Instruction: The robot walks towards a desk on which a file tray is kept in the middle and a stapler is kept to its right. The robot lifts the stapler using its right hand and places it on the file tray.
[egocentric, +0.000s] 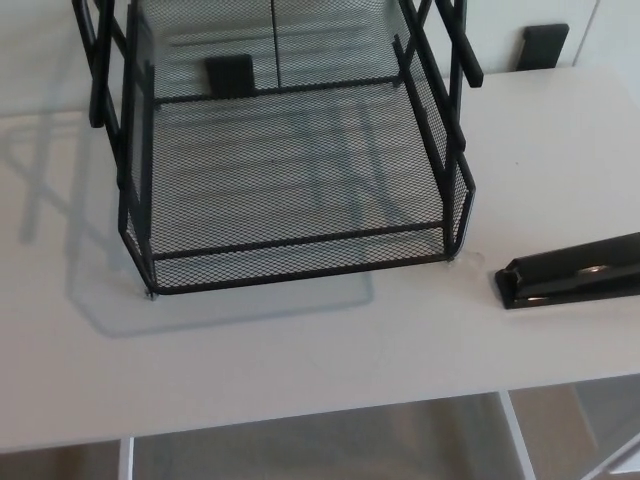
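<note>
Black mesh file tray (300, 262), glossy wedge-shaped stapler (570, 275)

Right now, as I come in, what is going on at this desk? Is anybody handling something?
Nothing is being handled at this moment. A black mesh file tray stands in the middle of the white desk. A black stapler lies flat on the desk to the tray's right, apart from it and partly cut off by the picture's edge. The left hand and the right hand are both out of the head view, so the stapler is not yet lifted.
</note>
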